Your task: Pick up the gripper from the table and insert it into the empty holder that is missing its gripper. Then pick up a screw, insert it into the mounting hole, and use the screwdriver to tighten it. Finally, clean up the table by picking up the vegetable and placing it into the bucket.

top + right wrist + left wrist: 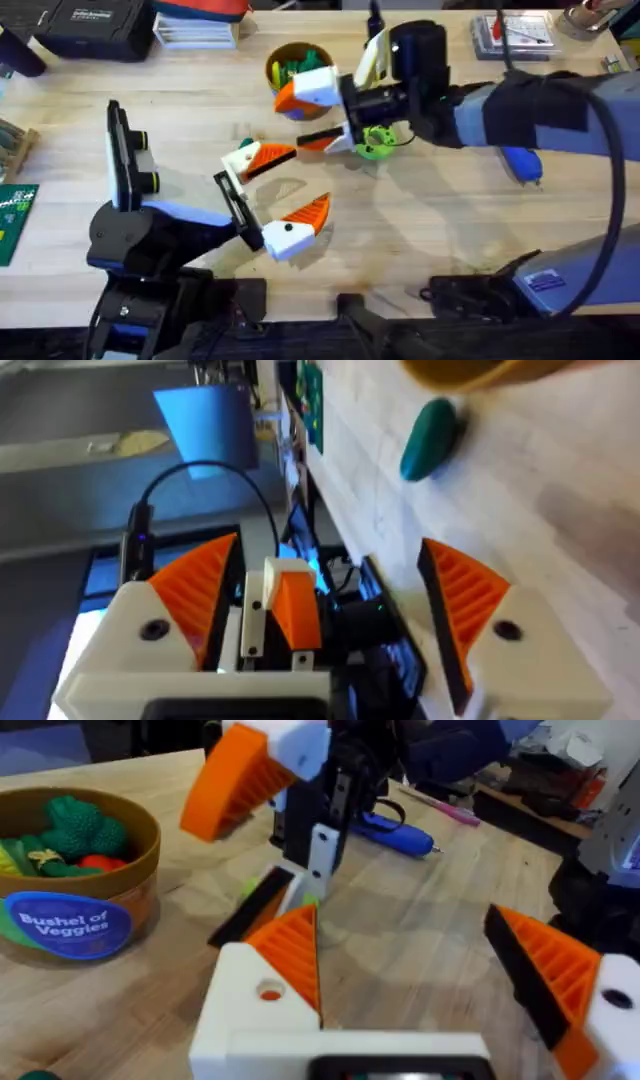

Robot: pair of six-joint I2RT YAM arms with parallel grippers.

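Nearest the bases, the left gripper (300,182) is held well above the table with its jaws wide apart and nothing held, probably so that its far finger is offered up for work. That finger is the holder (250,1010). The orange gripper (295,950) seems to be seated in it already, though the mounting hole shows orange and looks to lack a screw.

Just beyond, the right gripper (295,122) reaches in from the right. Its jaws are also spread and pinch nothing, with its nearer finger close against the holder's tip, as if steadying or checking the fit.

The vegetable (430,435) lies on the table near the bucket (275,62), which stands farther back. The screwdriver (522,165) lies well apart to the right.
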